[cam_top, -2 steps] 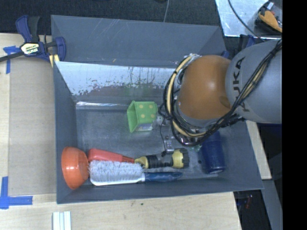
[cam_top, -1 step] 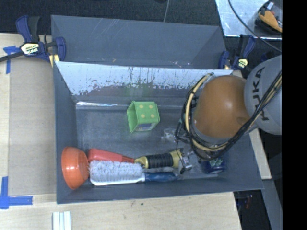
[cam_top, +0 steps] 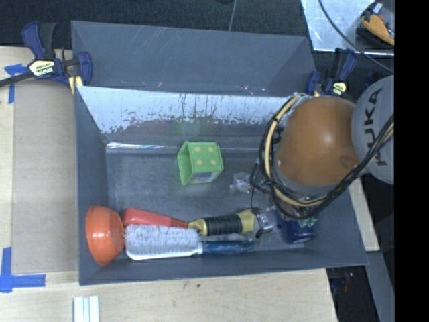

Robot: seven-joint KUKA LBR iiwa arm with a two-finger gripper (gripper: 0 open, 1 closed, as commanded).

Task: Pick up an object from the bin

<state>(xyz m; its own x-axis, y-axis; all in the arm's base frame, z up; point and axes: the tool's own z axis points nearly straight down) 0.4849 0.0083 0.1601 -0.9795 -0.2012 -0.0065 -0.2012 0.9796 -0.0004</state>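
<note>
Several things lie along the near wall of the bin: an orange plunger, a white-bristled brush and a black-and-gold cylinder. Just beside the cylinder's right end sits the end effector; its opening cannot be told. A green die lies farther back.

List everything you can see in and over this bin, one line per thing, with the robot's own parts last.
Bin: one, grey, centre.
Cube: one, green with dots, mid-floor.
Round-headed tool: one, orange head, red handle, front left.
Brush: one, white bristles, blue handle, front wall.
Cylinder: one, black and yellow, beside the brush.
Small thing: one, blue, front right, under the arm.
Arm's wrist cover: one, orange, right side.
</note>
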